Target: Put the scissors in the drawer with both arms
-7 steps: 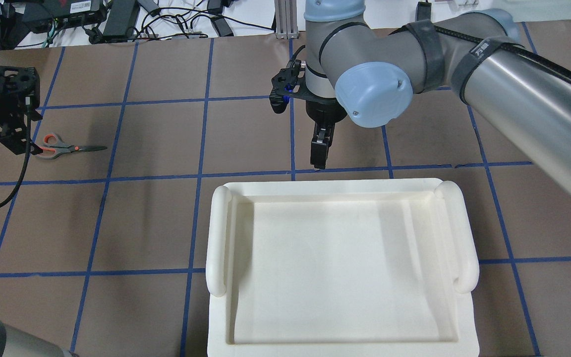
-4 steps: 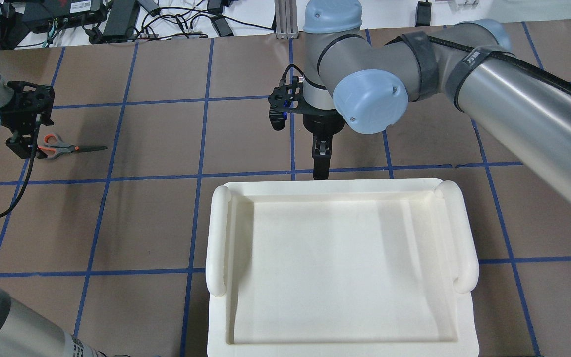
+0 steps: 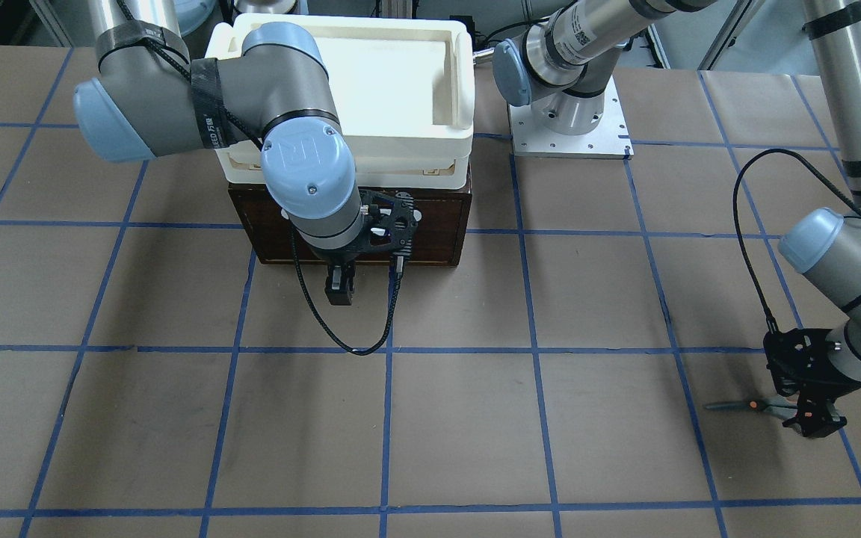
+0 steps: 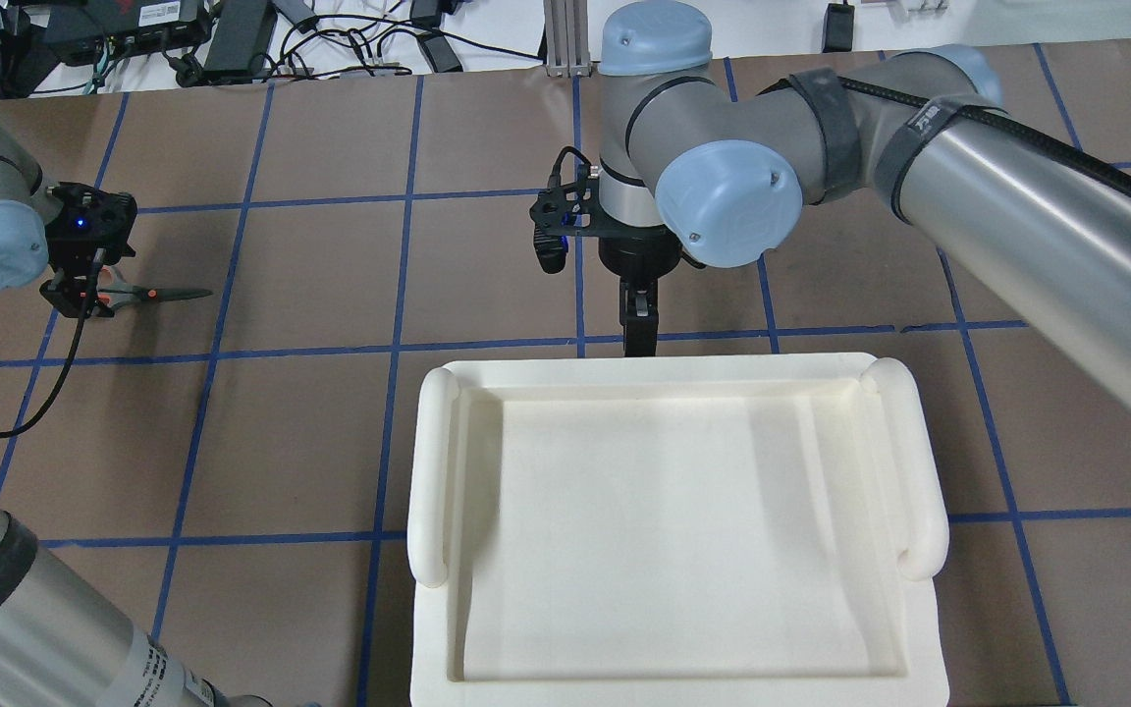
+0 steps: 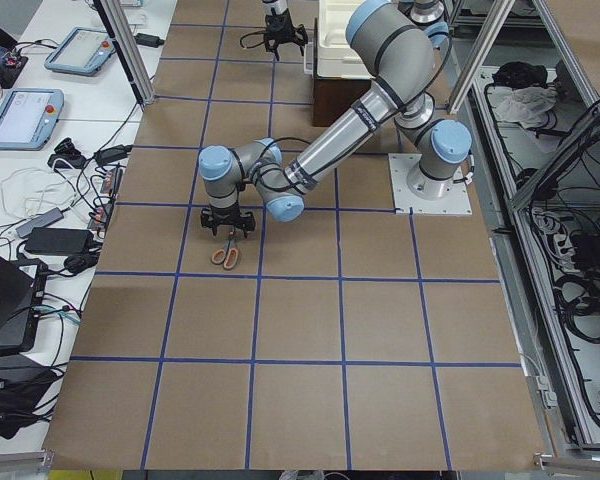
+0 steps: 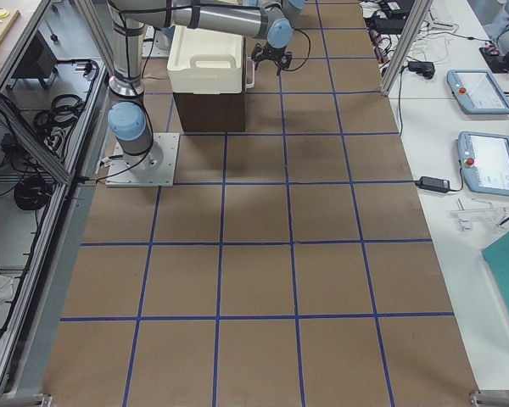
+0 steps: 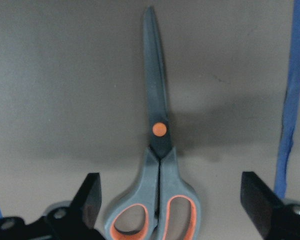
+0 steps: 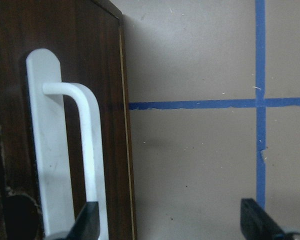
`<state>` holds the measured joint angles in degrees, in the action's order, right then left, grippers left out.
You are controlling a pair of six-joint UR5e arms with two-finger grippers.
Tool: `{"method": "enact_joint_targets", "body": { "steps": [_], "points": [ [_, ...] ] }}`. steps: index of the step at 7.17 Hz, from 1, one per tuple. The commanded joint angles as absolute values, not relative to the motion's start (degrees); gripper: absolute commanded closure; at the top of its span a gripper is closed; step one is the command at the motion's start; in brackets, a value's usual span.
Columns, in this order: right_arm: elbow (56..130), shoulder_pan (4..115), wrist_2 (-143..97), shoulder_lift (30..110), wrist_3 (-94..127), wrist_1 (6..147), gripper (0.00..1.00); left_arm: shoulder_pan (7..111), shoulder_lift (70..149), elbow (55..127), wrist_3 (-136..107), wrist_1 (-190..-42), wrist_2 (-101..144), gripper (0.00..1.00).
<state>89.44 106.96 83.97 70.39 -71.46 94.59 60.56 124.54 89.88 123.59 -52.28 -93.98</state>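
Observation:
The scissors (image 4: 158,293) lie flat on the table at the far left, blades pointing right. They also show in the front view (image 3: 743,406) and the left wrist view (image 7: 158,150). My left gripper (image 7: 172,212) is open, low over the handle loops, one finger (image 7: 90,197) on each side; it shows in the overhead view (image 4: 80,290). The dark brown drawer (image 3: 430,224) is shut under the tray. My right gripper (image 8: 172,225) is open just in front of the drawer's white bar handle (image 8: 87,150), one finger (image 8: 87,220) by the bar. It shows overhead (image 4: 639,334).
A cream-white plastic tray (image 4: 433,471) sits on top of the drawer cabinet and hides it from above. The right arm's elbow (image 4: 727,201) hangs over the table's middle. Cables and power bricks (image 4: 232,34) lie beyond the far edge.
My left gripper has moved right until it stands over the scissors' handles. My right gripper has moved closer to the tray's far edge and the drawer front.

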Motion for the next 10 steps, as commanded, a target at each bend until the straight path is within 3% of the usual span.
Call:
{"method": "enact_joint_targets", "body": {
  "steps": [1,7,8,9,10],
  "points": [
    [89.21,106.96,83.85,70.40,-71.11,92.20,0.00,60.56,127.17,87.72,125.15,-52.29,-93.52,0.01],
    [89.21,106.79,83.85,69.79,-71.19,91.14,0.00,60.56,128.41,87.63,124.98,-52.29,-92.29,0.11],
    [89.30,106.79,83.85,69.35,-71.28,91.14,0.00,60.56,128.50,87.63,125.42,-52.29,-92.29,0.29],
    [89.30,106.79,83.85,69.26,-71.19,91.23,0.00,60.56,128.41,87.63,126.99,-52.29,-92.29,0.88],
    [89.30,106.79,83.85,69.26,-71.28,91.14,0.00,60.56,128.23,87.54,127.78,-52.21,-92.11,1.00]
  ]
}}
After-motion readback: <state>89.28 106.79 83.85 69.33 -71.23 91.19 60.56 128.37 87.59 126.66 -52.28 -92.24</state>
